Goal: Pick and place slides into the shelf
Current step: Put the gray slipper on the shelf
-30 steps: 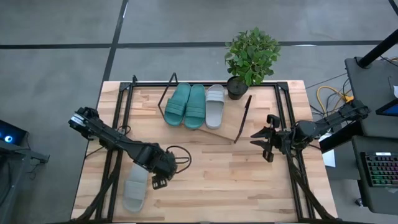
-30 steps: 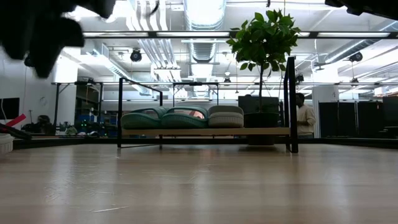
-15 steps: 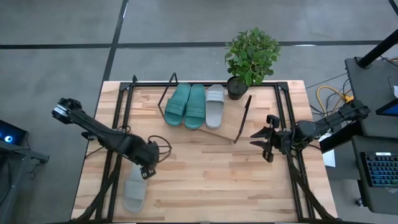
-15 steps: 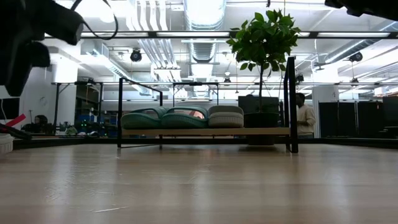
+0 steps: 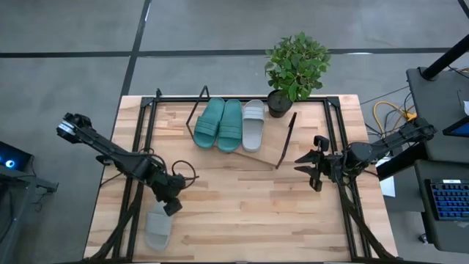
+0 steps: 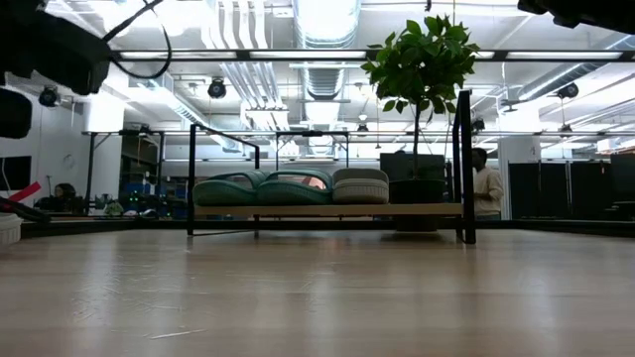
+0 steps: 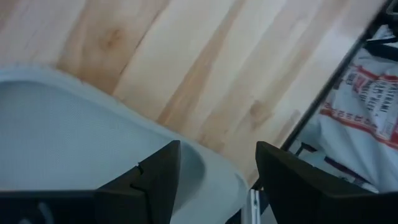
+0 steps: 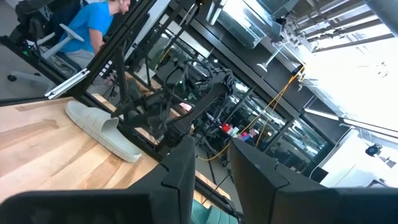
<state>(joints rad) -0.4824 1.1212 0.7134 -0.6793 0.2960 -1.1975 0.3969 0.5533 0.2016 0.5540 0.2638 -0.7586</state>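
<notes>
One light grey slide (image 5: 157,229) lies flat on the table near its near left corner; the left wrist view shows its rounded end (image 7: 68,143). My left gripper (image 5: 171,203) hangs open just over that slide's far end, slanting down, one finger (image 7: 158,180) over the foam and the other (image 7: 292,177) over bare wood. Whether it touches, I cannot tell. The shelf (image 5: 277,149) stands at the far middle, with two teal slides (image 5: 218,123) and a grey slide (image 5: 253,125) lying side by side on its board. My right gripper (image 5: 311,171) waits open at the right, holding nothing.
A potted plant (image 5: 297,66) stands at the far edge beside the shelf's right end. Black frame bars (image 5: 139,147) run along the table's left and right sides. Bare wood lies between the two arms. People (image 6: 484,183) show in the room beyond the table.
My left gripper has gone toward the table's left edge and down, rolling its wrist, and now hangs over the far end of the grey slide. The slide has not moved. My right arm has kept still.
</notes>
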